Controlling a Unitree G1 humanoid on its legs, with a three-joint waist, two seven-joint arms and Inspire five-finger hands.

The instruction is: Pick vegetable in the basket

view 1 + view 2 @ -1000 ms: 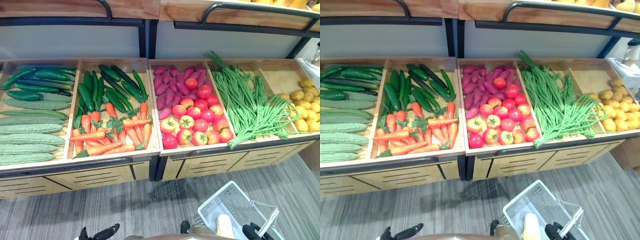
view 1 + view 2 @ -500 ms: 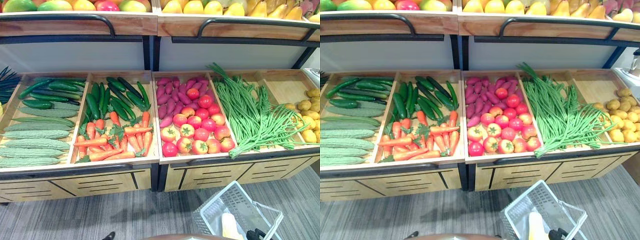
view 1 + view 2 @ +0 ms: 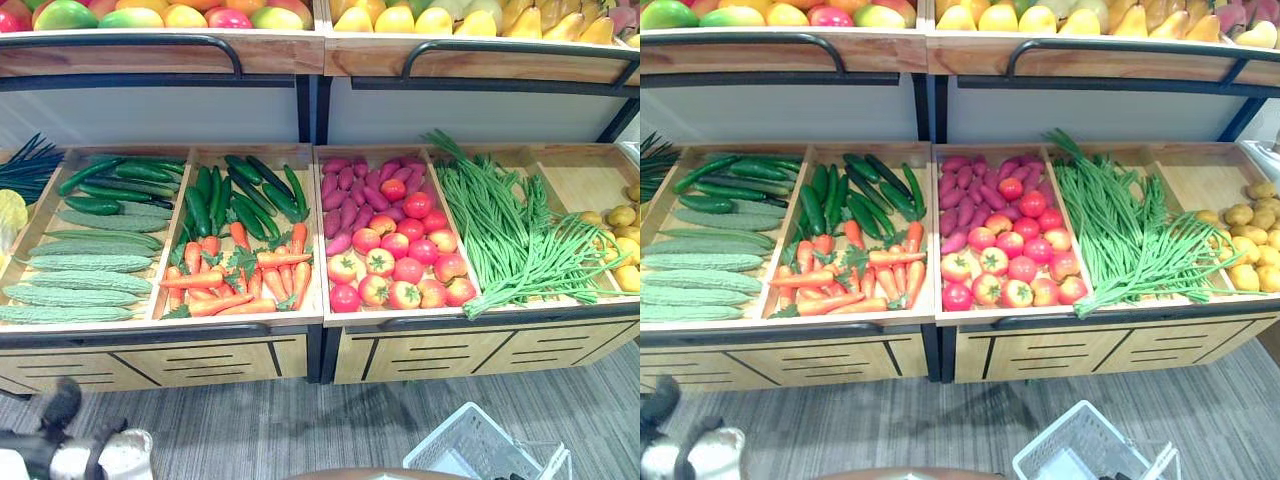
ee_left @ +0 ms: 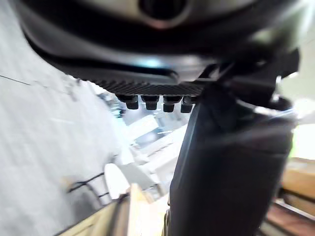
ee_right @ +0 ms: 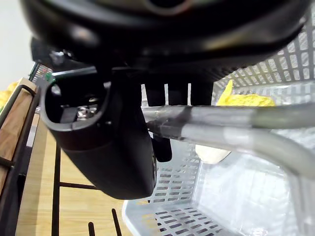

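A white plastic basket (image 3: pixel 470 455) hangs low in front of the stall, at the lower right. My right hand (image 5: pixel 113 147) is shut on its metal handle (image 5: pixel 236 132). Inside the basket lies a yellow and pale vegetable (image 5: pixel 246 101). My left hand (image 3: pixel 70 445) shows at the lower left above the floor, fingers relaxed and holding nothing. On the stall lie dark cucumbers (image 3: pixel 225 195), carrots (image 3: pixel 235 280), tomatoes (image 3: pixel 400 265), purple sweet potatoes (image 3: pixel 345 195) and long green beans (image 3: pixel 500 230).
Pale bitter gourds (image 3: pixel 85 275) fill the left bin and potatoes (image 3: pixel 625 235) the far right one. A wooden shelf of fruit (image 3: pixel 300 40) with black rails overhangs the bins. Drawers (image 3: pixel 150 365) close the stall's front above grey floor (image 3: pixel 300 425).
The camera has tilted up, so the stall sits lower and the basket is half cut off. My left hand has moved from bottom centre to the lower left corner and risen.
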